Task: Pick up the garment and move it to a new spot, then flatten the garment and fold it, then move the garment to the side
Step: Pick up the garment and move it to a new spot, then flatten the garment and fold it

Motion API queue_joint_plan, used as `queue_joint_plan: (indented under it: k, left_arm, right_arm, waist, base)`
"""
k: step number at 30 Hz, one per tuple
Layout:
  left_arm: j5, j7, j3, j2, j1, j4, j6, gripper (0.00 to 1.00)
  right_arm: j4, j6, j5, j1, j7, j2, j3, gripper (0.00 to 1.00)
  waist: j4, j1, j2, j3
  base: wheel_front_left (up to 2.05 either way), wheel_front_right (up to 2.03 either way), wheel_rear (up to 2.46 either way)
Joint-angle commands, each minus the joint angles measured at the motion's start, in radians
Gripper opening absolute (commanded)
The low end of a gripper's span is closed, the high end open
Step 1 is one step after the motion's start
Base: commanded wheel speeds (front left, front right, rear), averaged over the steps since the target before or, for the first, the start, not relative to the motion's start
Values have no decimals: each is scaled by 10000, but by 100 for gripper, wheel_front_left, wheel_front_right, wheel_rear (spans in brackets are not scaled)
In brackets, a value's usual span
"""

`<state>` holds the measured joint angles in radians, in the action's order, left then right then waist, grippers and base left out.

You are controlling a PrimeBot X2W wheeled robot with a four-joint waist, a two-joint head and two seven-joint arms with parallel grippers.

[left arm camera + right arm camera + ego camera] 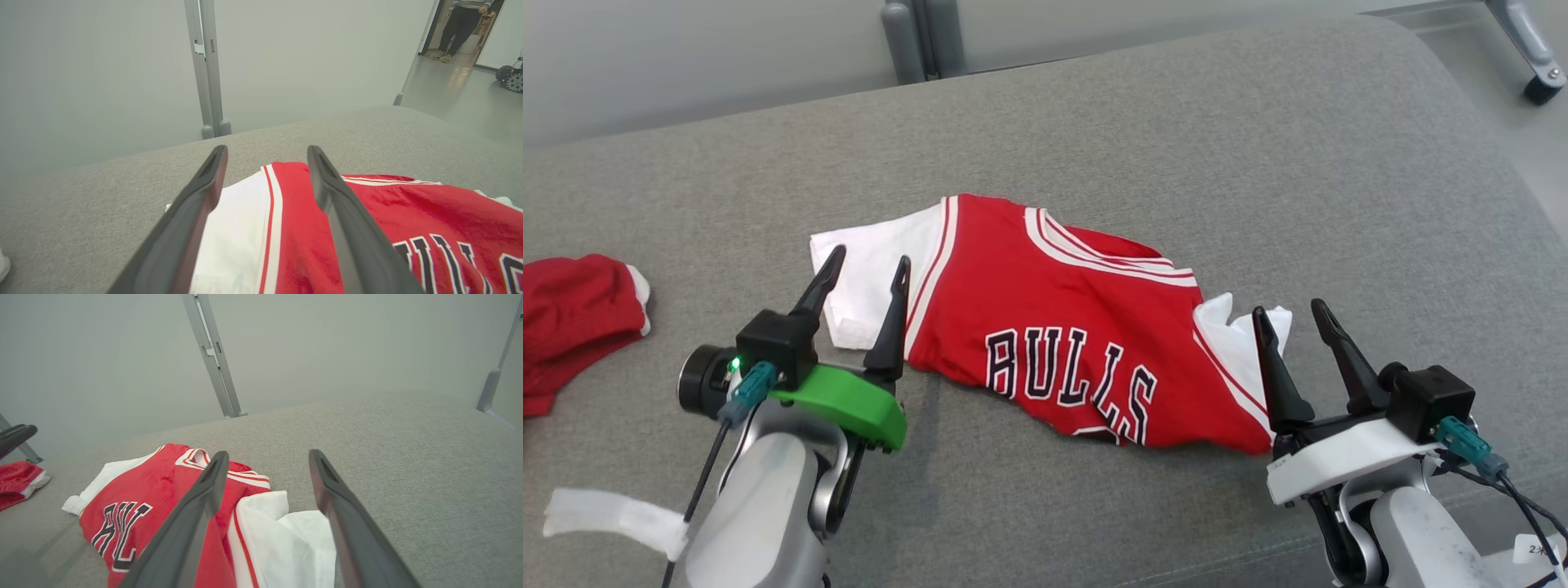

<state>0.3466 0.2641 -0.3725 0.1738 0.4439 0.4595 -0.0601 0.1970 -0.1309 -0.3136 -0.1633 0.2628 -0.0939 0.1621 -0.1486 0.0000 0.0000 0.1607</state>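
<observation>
The jersey (pixel 1054 318) lies rumpled at the middle of the cushion (pixel 1258 147). The left gripper (pixel 871 256) and right gripper (pixel 1287 308) hang released over its white sleeves (pixel 870 237), likely placed to pull it flat.

The red jersey (pixel 1054 327) carries the word "BULLS" across its chest in black capitals outlined in white, slanting down to the right in the head view. In both wrist views only some of these letters show, the rest being cut off or covered. A small white tag (pixel 1539 549) at the head view's lower right corner bears handwriting starting with "2"; the rest is unreadable.
</observation>
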Motion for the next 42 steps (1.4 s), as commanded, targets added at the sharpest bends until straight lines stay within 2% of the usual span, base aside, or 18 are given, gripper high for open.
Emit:
queue_joint_plan:
  k: [1,5,10,15,20,27,28,35,42]
  left_arm:
    - [-158,1,192,-8,-366,-104,61,100]
    - [-385,1,1195,-142,-1449,-580,105,100]
    - [-787,1,2241,-473,-2754,-1170,-63,100]
    - [-1165,1,2695,-869,-3364,-1481,-297,100]
    - [-1346,1,2806,-1135,-3209,-1571,-465,100]
    - [-1202,1,2551,-1223,-2794,-1535,-606,100]
    - [-1202,1,2551,-1223,-2794,-1535,-606,100]
    - [-544,3,1840,-1229,-2365,-1527,-493,100]
    - [34,1,1037,-1233,-2049,-1486,-322,100]
  right_arm:
    - [23,3,4,108,35,-53,19,100]
    - [61,3,-7,180,35,-77,149,100]
    - [90,3,-74,299,35,-176,215,100]
    - [162,3,-142,-56,36,-386,348,100]
    - [658,3,-360,-1050,35,-808,830,100]
    - [2356,3,-1142,-3861,-351,-1656,2476,100]
    - [2356,3,-1142,-3861,-351,-1656,2476,100]
    - [3725,5,-1807,-6625,-1780,-2427,4164,100]
    - [3895,6,-2999,-8463,-3423,-3090,6986,100]
  waist:
    - [488,0,0,-429]
    - [764,0,0,-597]
    - [1262,0,0,-661]
    - [1894,0,0,-465]
    - [2510,0,0,87]
    - [3274,0,0,983]
    - [3274,0,0,983]
    - [4095,0,0,1704]
    - [4902,0,0,2240]
  base:
    - [0,0,0]
    - [0,0,0]
    - [0,0,0]
    - [0,0,0]
    - [0,0,0]
    - [0,0,0]
    - [0,0,0]
    - [0,0,0]
    - [0,0,0]
